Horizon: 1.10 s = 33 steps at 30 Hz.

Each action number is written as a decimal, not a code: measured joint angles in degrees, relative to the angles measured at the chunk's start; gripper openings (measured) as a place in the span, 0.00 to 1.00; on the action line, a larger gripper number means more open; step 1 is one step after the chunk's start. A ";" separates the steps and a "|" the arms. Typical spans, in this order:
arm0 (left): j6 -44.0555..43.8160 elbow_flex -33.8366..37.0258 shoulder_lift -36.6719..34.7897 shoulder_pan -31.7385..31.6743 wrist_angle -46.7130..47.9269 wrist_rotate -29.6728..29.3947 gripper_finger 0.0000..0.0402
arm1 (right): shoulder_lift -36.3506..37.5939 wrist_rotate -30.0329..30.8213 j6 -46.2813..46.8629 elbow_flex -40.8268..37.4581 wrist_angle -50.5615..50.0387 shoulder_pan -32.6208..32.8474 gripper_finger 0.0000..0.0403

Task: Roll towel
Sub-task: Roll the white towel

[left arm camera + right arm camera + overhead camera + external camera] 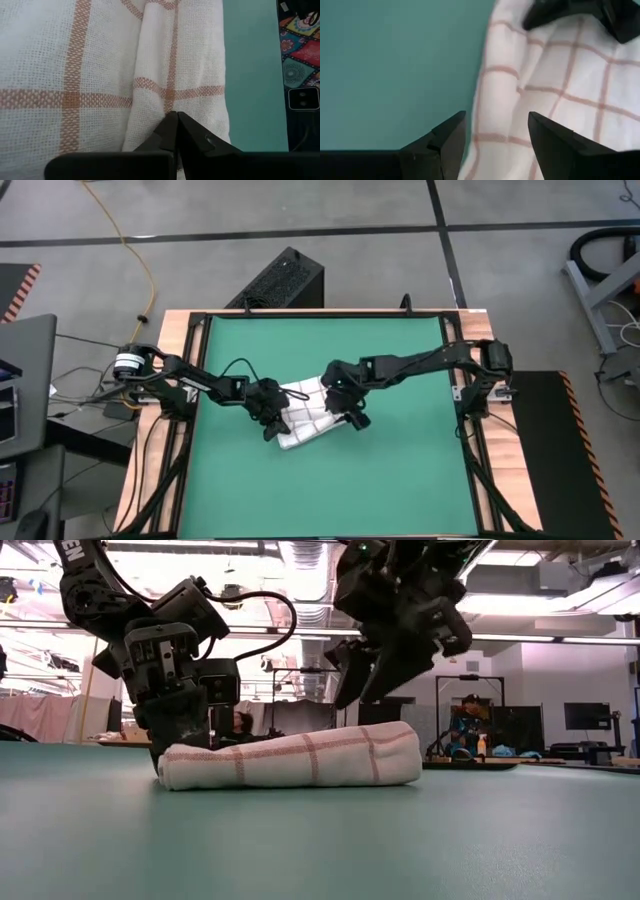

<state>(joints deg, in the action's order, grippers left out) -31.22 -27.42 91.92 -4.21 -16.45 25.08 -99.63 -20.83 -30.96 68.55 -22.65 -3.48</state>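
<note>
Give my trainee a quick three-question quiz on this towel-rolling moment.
1. True or false: the towel lies flat and unrolled on the mat.
2. Which gripper stands open? A) left B) right
3. Fill in: the left gripper is down at one ____ of the towel.

Key: 1 false, it is a roll. 2 B, the right gripper is open just above the roll; the left is shut. 3 end.

A lab: exposed ceiling ducts (300, 560), monitors (585, 716), concrete floor (330, 205).
</note>
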 joint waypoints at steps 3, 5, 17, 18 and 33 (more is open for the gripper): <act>0.09 0.00 0.00 -0.02 0.02 0.02 0.00 | 0.04 3.97 0.91 -1.34 0.23 0.85 0.58; 0.18 0.00 0.00 -0.02 0.02 0.02 0.00 | 0.04 5.16 1.89 -2.81 0.27 1.32 0.58; 0.39 -0.02 0.00 -0.04 -0.09 0.11 0.00 | 0.04 13.76 3.94 -7.74 5.57 3.69 0.53; 0.39 -0.02 0.00 -0.04 -0.10 0.11 0.00 | 0.04 14.12 3.94 -7.80 5.18 3.71 0.51; -1.52 0.00 0.00 -0.15 -1.50 1.02 0.00 | 0.04 7.09 7.60 -5.77 -0.77 1.44 0.05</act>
<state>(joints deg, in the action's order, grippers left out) -32.75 -27.42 91.92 -4.36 -17.94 26.10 -99.59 -13.74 -23.36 62.78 -23.42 -2.05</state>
